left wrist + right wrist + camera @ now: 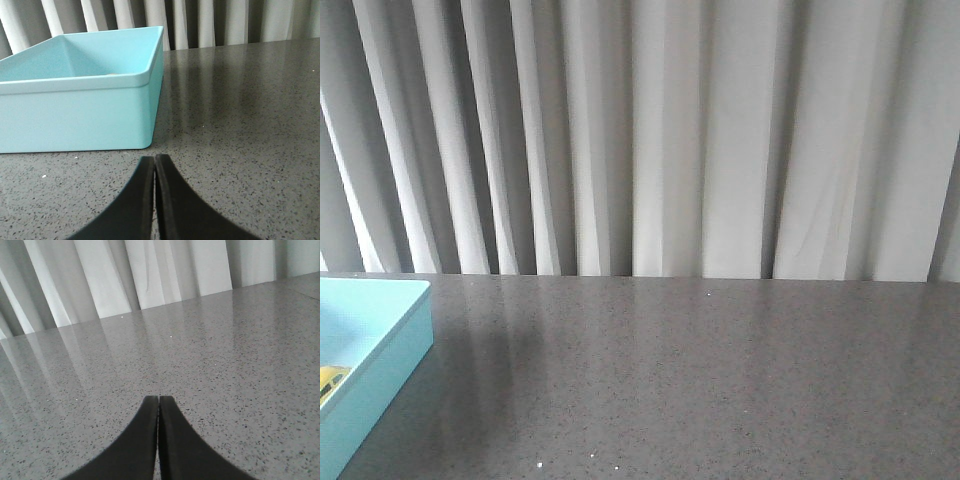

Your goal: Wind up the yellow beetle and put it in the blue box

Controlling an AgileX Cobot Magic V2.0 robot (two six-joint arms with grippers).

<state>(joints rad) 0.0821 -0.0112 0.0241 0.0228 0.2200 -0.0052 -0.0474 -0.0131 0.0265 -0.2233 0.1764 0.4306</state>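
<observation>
Between the black fingertips of the left gripper [155,161] nothing is held; they are pressed together, low over the speckled grey stone table [240,125], just short of the large light-blue straight-walled plastic box [75,112]. The right gripper [159,401] is likewise clenched on nothing, well apart over bare tabletop. Both arms look parked level and low, likely resting. Front view shows the small bright yellow toy beetle [330,380] already lying inside the box, by its near wall, so storage seems done.
</observation>
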